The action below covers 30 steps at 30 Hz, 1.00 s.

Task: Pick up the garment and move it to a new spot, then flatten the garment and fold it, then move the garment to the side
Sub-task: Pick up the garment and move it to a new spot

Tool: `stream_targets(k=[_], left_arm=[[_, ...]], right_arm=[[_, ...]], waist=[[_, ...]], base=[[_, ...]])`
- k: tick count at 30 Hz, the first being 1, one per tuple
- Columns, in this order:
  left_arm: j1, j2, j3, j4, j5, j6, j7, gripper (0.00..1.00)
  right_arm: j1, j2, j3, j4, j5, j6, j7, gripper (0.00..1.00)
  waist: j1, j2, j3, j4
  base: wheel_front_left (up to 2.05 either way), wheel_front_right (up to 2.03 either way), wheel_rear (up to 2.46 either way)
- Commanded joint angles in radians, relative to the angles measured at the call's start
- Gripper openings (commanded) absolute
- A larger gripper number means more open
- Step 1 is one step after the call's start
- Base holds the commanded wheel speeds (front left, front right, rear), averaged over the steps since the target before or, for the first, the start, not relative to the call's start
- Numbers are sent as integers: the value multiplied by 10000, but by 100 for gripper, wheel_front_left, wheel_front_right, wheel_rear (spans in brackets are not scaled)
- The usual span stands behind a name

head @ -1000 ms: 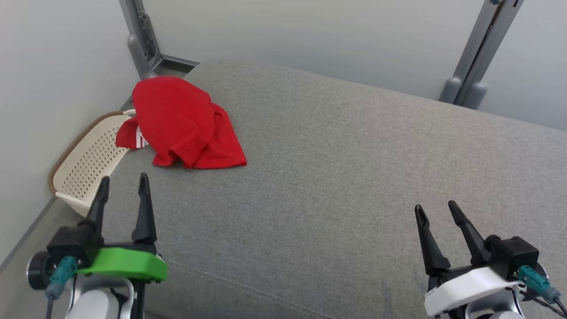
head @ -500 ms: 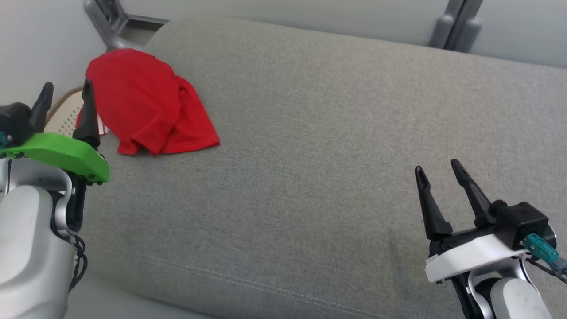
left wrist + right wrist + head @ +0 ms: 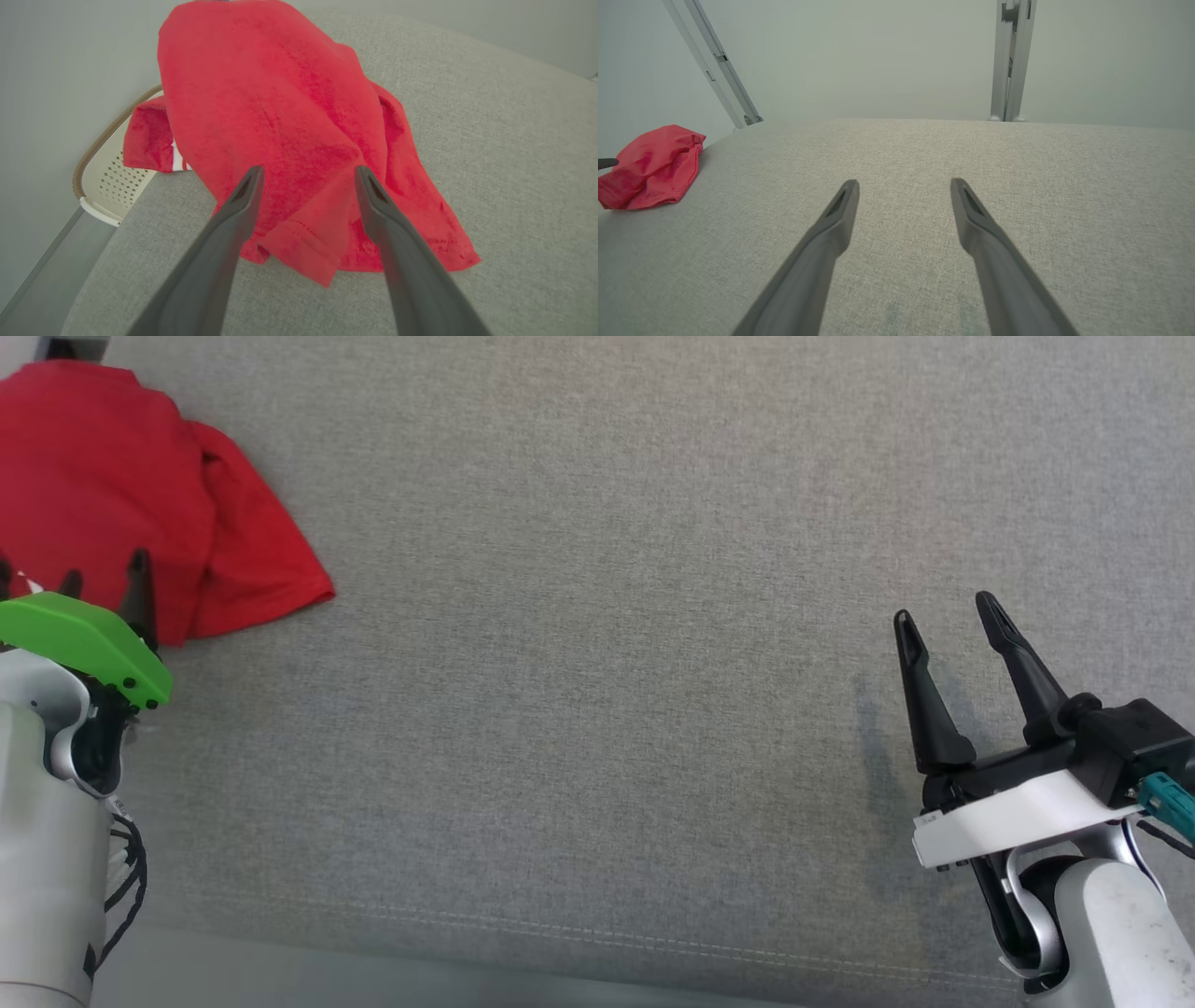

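And here we have the red garment (image 3: 103, 476), a crumpled heap way up at ten o'clock in our head view, sitting on the far-left corner of the grey cushion (image 3: 597, 663). From the left wrist view we get a lovely close look: the cloth is bunched and humped, a stitched hem folded toward us at six o'clock, and one sleeve (image 3: 149, 140) with white stripes spilling off the cushion's edge at nine o'clock, right over a cream perforated basket (image 3: 112, 191) with a brown rim that stands down beside the cushion. Now the left gripper (image 3: 105, 577), under its green cover, is at nine o'clock in the head view with its two dark fingers spread wide, tips pointing at the near fold of the garment; whether they touch the fabric we cannot tell, but they are not closed on it. Over to four o'clock and there is the right gripper (image 3: 945, 609), on its white mount, fingers also well apart, above bare cushion and well away from the garment. Its wrist view puts the red heap far off at nine o'clock, with two grey metal posts (image 3: 1011, 60) rising against the pale wall (image 3: 878, 56) at eleven and one o'clock behind the cushion.
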Motion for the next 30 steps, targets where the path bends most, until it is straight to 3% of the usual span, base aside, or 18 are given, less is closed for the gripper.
stream_targets(k=[1, 5, 6, 7, 8, 17, 21, 30], left_arm=[[-276, 19, -2, 287, -135, -61, 81, 100], [-594, 12, 16, 1187, -313, -132, 198, 100], [-681, 16, 44, 1370, -354, -126, 107, 87], [-721, -6, 15, 1507, -371, -145, 120, 40], [-776, -35, -4, 1631, -400, -151, 54, 0], [-1161, 213, -217, 1945, -220, -219, -1119, 0], [-1440, 509, -342, 1544, 119, 47, -2110, 0], [-1422, 787, -822, -1017, 1116, 737, -2827, 0]], right_arm=[[-192, -80, -1, -42, 24, -15, -53, 100], [-325, -162, 41, -6, 75, -15, -48, 100], [-342, -183, 49, 10, 80, -15, -44, 100], [-344, -197, 41, 30, 85, -15, -43, 100], [-334, -218, 29, 55, 99, -15, -44, 100], [-231, -294, -34, 135, 147, -15, -84, 100], [-72, -187, -143, 215, 175, -13, -121, 100], [224, 115, -262, 339, 199, -15, -294, 100]], waist=[[-3, -1, 825, -631], [-3, -1, 986, -668], [-3, -1, 997, -667], [-3, -1, 997, -662], [-3, -1, 983, -650], [-3, -1, 510, -398], [-3, -1, 86, -334], [-3, -1, -827, -561]], base=[[0, 0, 0], [0, 0, 0], [0, 0, 0], [0, 0, 0], [0, 0, 0], [0, 0, 0], [0, 0, 0], [0, 0, 0]])
